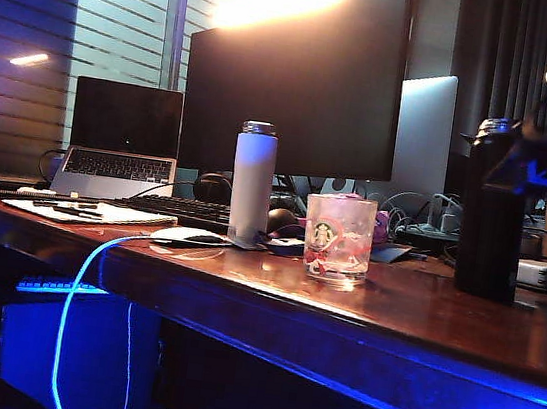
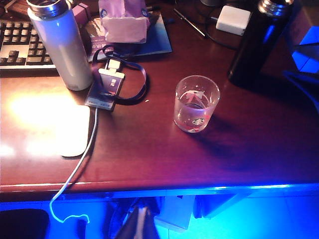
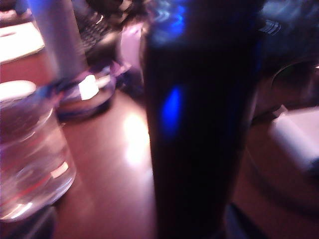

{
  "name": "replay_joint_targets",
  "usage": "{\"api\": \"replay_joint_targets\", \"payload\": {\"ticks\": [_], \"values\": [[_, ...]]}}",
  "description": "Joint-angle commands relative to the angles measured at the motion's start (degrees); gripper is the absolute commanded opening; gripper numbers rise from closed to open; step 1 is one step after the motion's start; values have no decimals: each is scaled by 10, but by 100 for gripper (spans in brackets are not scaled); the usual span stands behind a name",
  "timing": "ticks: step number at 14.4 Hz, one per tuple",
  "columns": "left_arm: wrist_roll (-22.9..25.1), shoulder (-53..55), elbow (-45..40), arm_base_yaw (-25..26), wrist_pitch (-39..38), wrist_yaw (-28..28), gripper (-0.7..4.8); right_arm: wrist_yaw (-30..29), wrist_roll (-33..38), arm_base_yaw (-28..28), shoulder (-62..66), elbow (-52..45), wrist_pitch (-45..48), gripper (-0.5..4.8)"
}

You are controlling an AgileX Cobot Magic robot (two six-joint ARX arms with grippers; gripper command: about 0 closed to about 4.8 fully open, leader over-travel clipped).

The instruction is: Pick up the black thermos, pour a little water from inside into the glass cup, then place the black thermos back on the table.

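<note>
The black thermos [image 1: 492, 215] stands upright on the table [image 1: 420, 320], well over to the right, apart from the glass cup [image 1: 338, 237] that sits nearer the middle. My right gripper [image 1: 546, 165] is up against the thermos's upper half from the far right side. From the exterior view I see only a dark, blue-lit shape there, and my right wrist camera is so close that the thermos [image 3: 199, 124] fills the frame as a blurred black column. Whether my right fingers are spread or pressed onto it, I cannot tell from these pictures. I judge that I am at the point of taking hold, coming at the body from the side so I can later tip the metal rim toward the cup.

The cup [image 2: 196, 103] sits open-side up, in clear space on the wood, which gives me room to pour without hitting the white bottle [image 1: 252, 182] beside it or the lanyard and card [image 2: 106, 87] lying at that bottle's foot.

My left gripper shows only its closed fingertips, at the bottom edge of the left wrist view; its camera looks down on the table from above the front edge, keeping out of the pouring path. The risk I see is nudging the tall thermos over before my grip is firm.
</note>
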Motion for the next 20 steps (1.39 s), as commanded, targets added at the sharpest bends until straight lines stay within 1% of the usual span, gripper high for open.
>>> {"api": "replay_joint_targets", "payload": {"ticks": [1,3,7,14,20], "values": [[-3,-1,1,-1,7,3,-2,31,3,-2,74,2,128,479],[-3,-1,1,0,7,3,-2,29,4,-2,134,3,184,479],[-3,-2,1,-1,7,3,-2,32,4,-2,179,22,233,479],[-3,-2,1,-1,7,2,-2,33,4,-2,239,115,235,479],[-3,-2,1,-1,7,3,-2,31,4,-2,266,155,217,479]]}}
